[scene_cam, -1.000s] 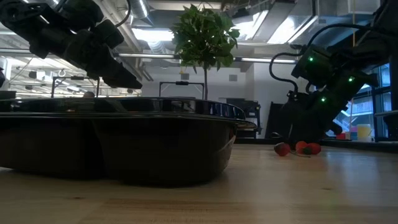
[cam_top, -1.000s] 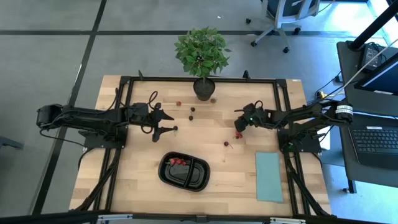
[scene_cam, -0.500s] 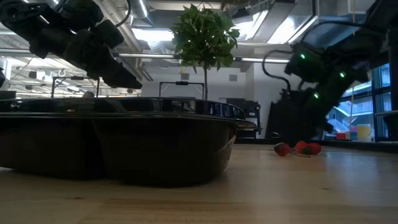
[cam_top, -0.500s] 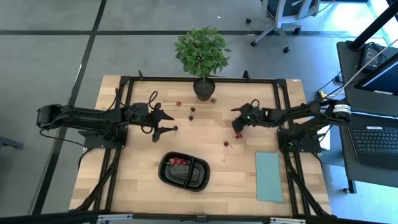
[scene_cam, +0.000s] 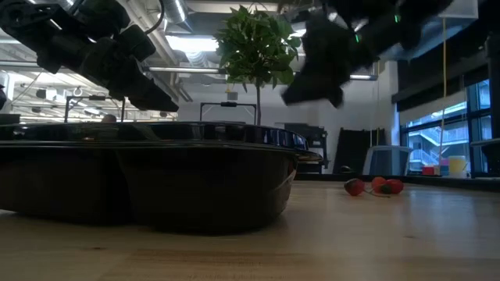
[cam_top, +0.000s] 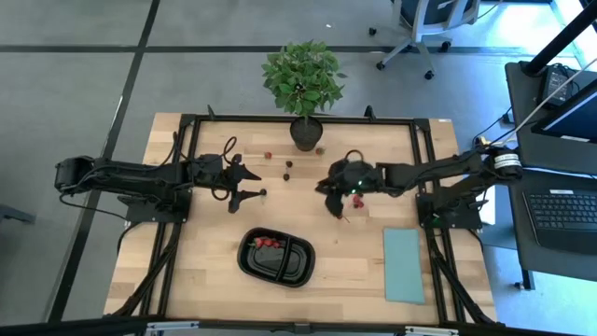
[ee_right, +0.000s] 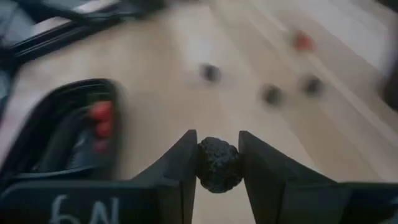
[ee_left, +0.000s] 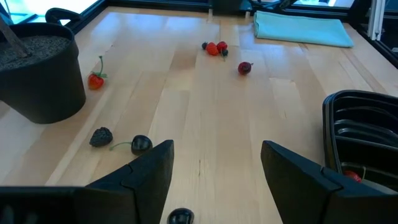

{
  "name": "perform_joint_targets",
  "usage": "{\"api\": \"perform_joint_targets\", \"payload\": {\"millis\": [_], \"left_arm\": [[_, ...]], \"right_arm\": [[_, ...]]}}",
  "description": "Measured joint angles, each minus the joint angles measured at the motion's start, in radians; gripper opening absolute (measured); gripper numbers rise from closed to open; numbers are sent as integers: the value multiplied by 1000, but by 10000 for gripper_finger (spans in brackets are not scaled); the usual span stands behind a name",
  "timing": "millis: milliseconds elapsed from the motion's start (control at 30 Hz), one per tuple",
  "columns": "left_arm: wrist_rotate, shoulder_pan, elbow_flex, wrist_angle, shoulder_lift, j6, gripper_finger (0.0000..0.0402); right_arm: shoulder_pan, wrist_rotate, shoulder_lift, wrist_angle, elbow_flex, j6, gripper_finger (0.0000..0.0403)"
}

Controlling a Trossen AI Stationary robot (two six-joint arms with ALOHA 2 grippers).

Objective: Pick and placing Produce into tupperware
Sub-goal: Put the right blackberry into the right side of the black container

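Observation:
The black two-compartment tupperware [cam_top: 276, 257] sits near the table's front, with red pieces [cam_top: 268, 243] in its left compartment. Loose produce lies farther back: red pieces [ee_left: 213, 48], a maroon one [ee_left: 244, 68], a dark cherry [ee_left: 141, 144] and a bumpy dark berry [ee_left: 99, 137]. My right gripper [cam_top: 328, 197] hangs above the table's middle, right of and beyond the tupperware, shut on another dark bumpy berry [ee_right: 217, 165]. At the table's left my left gripper [ee_left: 217, 168] waits, open with nothing between its fingers. My right gripper pinches the dark bumpy berry [ee_right: 217, 167] between its two fingers [ee_right: 184, 163], one on each side of it. The berry is lifted clear of the table. The fingers slant downward toward the tupperware [ee_right: 68, 137].
A potted green plant [cam_top: 304, 84] stands at the table's far edge, its black pot [ee_left: 37, 74] close to my left gripper. A pale teal sheet [cam_top: 404, 265] lies at the front right. Bare wood lies between the tupperware and the loose produce.
My right gripper has risen from the table by the red pieces at the right and swung toward the table's middle and the tupperware, rolling as it went. Most of that happened in the last half second.

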Motion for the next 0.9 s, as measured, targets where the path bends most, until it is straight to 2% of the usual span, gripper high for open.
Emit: {"api": "perform_joint_targets", "payload": {"millis": [333, 533, 700, 900], "left_arm": [[0, 0, 0, -8, 0, 0, 236], [0, 0, 0, -9, 0, 0, 236], [0, 0, 0, -9, 0, 0, 236], [0, 0, 0, -9, 0, -1, 236]], "right_arm": [[200, -2, 291, 15, 237, -109, 107], [266, -158, 450, 6, 332, -107, 110], [298, -226, 502, 2, 360, -99, 108], [294, -222, 502, 1, 348, -54, 124]]}}
